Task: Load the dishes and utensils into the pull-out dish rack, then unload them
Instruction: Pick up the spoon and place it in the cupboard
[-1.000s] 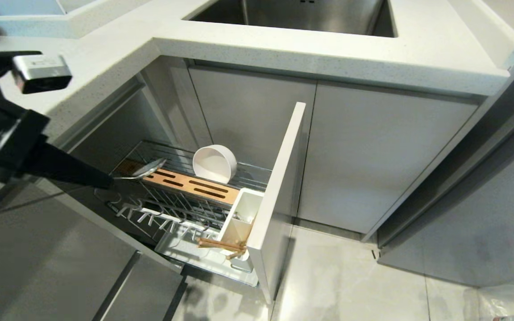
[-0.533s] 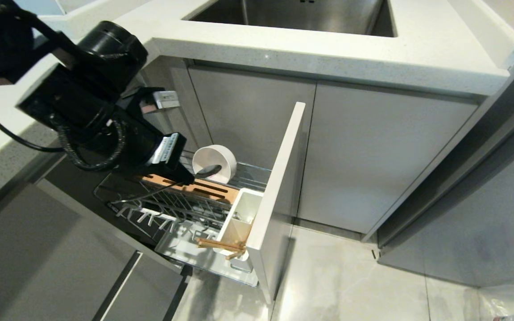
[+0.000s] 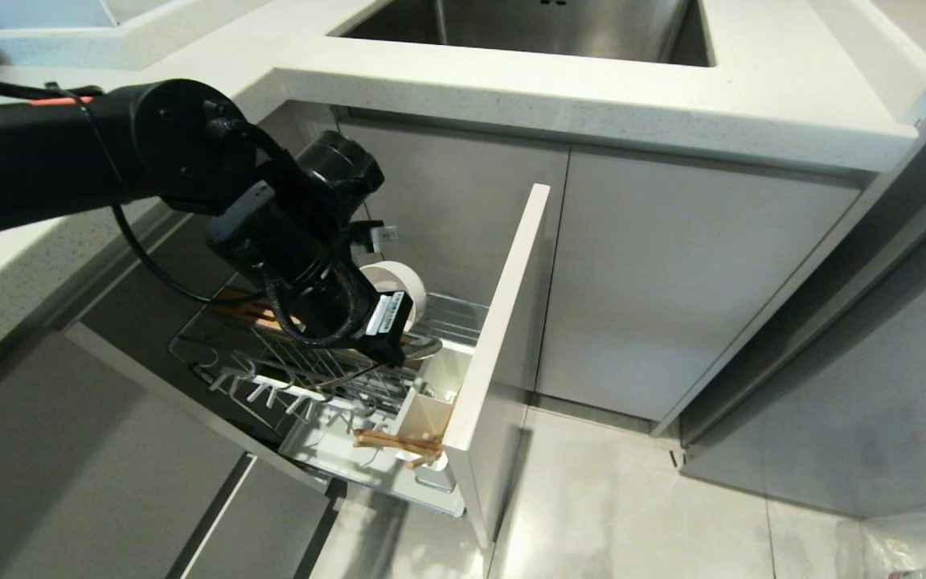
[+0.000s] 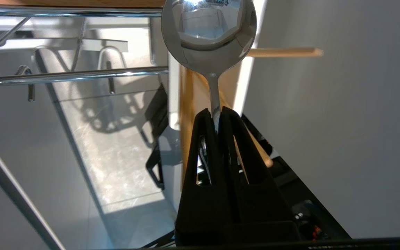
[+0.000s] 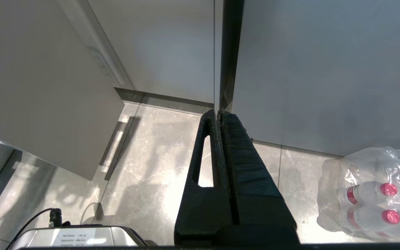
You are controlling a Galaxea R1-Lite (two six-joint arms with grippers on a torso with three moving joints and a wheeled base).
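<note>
My left gripper (image 3: 400, 352) is shut on the handle of the shiny metal spoon (image 3: 424, 346), low over the pull-out dish rack (image 3: 270, 378) next to the white utensil cup (image 3: 439, 386). In the left wrist view the spoon's round bowl (image 4: 208, 31) sticks out past the shut fingertips (image 4: 203, 118). The wooden chopsticks (image 3: 395, 441) lie across the cup's front compartment; one chopstick (image 4: 283, 52) crosses behind the spoon. The cream-white bowl (image 3: 408, 283) stands on edge at the back of the rack, partly hidden by my arm. My right gripper (image 5: 219, 113) hangs shut and empty over the floor.
The rack's pale grey cabinet front (image 3: 503, 322) stands just right of the cup. The white countertop (image 3: 592, 104) with the steel sink (image 3: 551, 28) is behind the rack. A wrapped pack of water bottles (image 5: 370, 194) lies on the floor tiles near my right arm.
My left arm has swung right across the rack with the spoon, from the left end of the wood strip to beside the utensil cup. The wrist now covers part of the bowl.
</note>
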